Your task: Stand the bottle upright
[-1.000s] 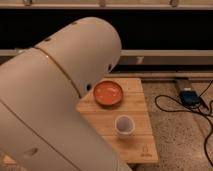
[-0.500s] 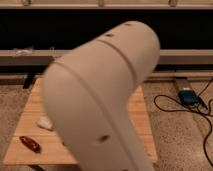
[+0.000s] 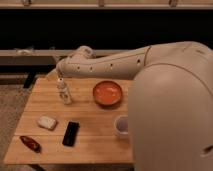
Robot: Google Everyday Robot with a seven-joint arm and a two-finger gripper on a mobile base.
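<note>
The bottle (image 3: pixel 64 93) is small, slim and clear-whitish. It stands about upright near the far left of the wooden table (image 3: pixel 95 147). My white arm reaches in from the right across the back of the table. The gripper (image 3: pixel 60 76) is at the arm's left end, directly over the bottle's capped neck but well above it. The arm's big near segment fills the right side of the camera view and hides that part of the table.
An orange bowl (image 3: pixel 107 93) sits right of the bottle. A short white cup (image 3: pixel 121 125) stands by the arm's near segment. A black phone (image 3: pixel 70 133), a flat white rounded block (image 3: pixel 46 122) and a small red object (image 3: pixel 31 143) lie at the front left.
The arm has swung from blocking most of the view to stretching out to the far left. The bottle and the left of the table now show.
</note>
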